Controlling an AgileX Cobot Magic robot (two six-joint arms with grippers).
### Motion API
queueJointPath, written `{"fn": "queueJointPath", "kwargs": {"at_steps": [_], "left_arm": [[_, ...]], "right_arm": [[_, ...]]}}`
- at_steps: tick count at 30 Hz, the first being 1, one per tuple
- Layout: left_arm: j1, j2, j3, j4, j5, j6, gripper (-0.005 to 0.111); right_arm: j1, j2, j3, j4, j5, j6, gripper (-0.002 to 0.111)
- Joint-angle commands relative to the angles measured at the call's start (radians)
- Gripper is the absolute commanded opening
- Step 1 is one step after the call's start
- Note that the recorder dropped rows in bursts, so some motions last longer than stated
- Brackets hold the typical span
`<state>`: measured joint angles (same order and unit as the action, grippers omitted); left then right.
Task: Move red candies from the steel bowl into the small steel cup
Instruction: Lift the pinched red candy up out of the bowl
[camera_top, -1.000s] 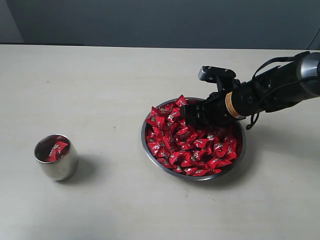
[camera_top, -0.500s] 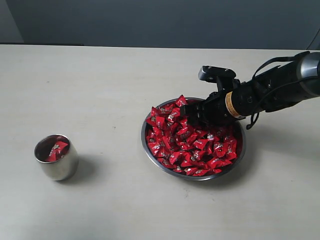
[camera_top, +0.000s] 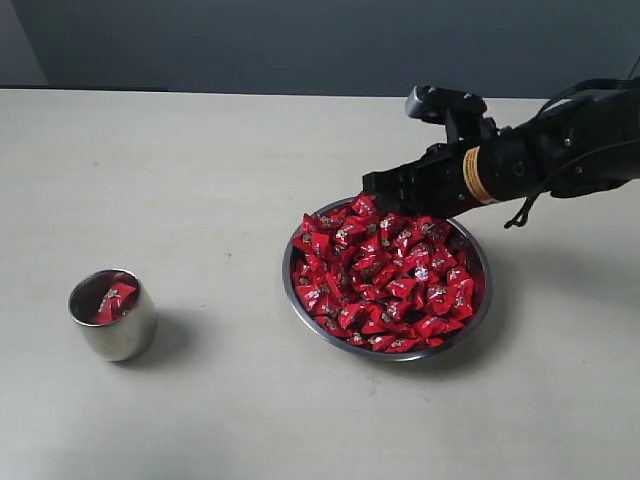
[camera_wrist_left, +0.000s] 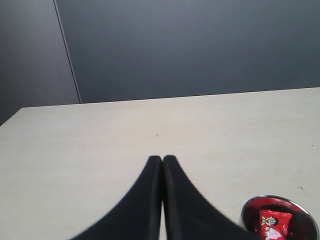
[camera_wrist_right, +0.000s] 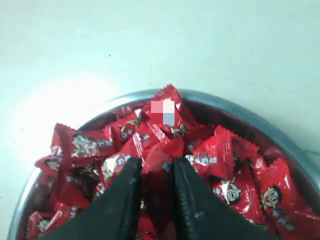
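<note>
Exterior view, from where I stand: a pale tabletop (camera_top: 200, 170) fills the frame; right of centre sits a wide shallow bowl of shiny steel (camera_top: 288, 280), heaped with small shiny red foil-wrapped candies (camera_top: 395, 285) right up to its rim; well apart from it, at the lower left of the frame, stands a small rounded cup of polished steel (camera_top: 115, 338), upright, with a few red wrappers showing inside; the black right gripper (camera_top: 371, 184) reaches in from the right edge of the frame and hangs just over the bowl's upper rim, clear of the heap.

Right wrist view: the right gripper (camera_wrist_right: 154, 167) has its two black fingers drawn close together, pinching a single red candy (camera_wrist_right: 157, 159) between the tips, with the heap and the bowl's rim (camera_wrist_right: 240, 117) beneath.

Left wrist view: the left gripper (camera_wrist_left: 162, 159) is clenched, tips pressed together with nothing between them, over bare tabletop; the steel cup (camera_wrist_left: 252, 205) lies beside it with candy inside.
</note>
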<state>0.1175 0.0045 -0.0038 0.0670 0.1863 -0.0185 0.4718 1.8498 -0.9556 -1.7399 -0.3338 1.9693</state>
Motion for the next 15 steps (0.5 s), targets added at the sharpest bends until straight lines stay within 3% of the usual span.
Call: {"fn": "queueJointPath", "kwargs": {"at_steps": [1,15], "left_arm": [[0.001,-0.004,0.004,0.001,-0.006,-0.001,0.000],[0.001,-0.004,0.004,0.001,-0.006,-0.001,0.000]], "right_arm": [[-0.006,-0.066,-0.005,-0.005,0.003,-0.006,0.016],[-0.006,-0.389,0.250,-0.005,0.157,-0.003,0.016]]}}
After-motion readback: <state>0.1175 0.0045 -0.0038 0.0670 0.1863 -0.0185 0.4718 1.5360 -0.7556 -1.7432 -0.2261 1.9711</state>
